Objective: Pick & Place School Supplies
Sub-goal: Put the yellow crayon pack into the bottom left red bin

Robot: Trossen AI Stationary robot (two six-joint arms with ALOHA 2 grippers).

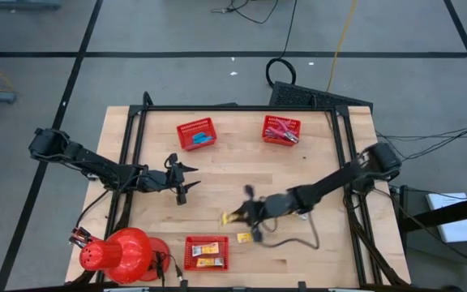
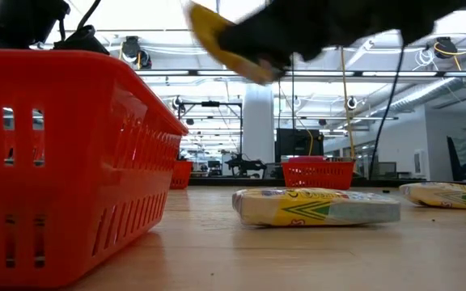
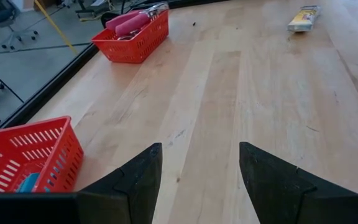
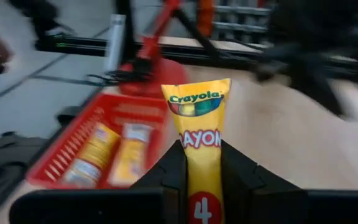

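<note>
The crayon packet (image 4: 199, 140) is pinched between the fingers of the right gripper (image 1: 242, 214) and held clear of the worktop, near the middle of its front half. Its long axis runs straight out from the fingers toward the front basket (image 4: 86, 155), which sits against the front edge and already holds two like packets (image 4: 110, 158). That basket lies just ahead of the held packet, so in my judgement the coming move is a short carry and drop. A second loose packet (image 1: 244, 237) lies on the worktop just beside the basket, under the carry path but low. The left gripper (image 1: 182, 180), fingers spread and empty, waits toward the left edge.
</note>
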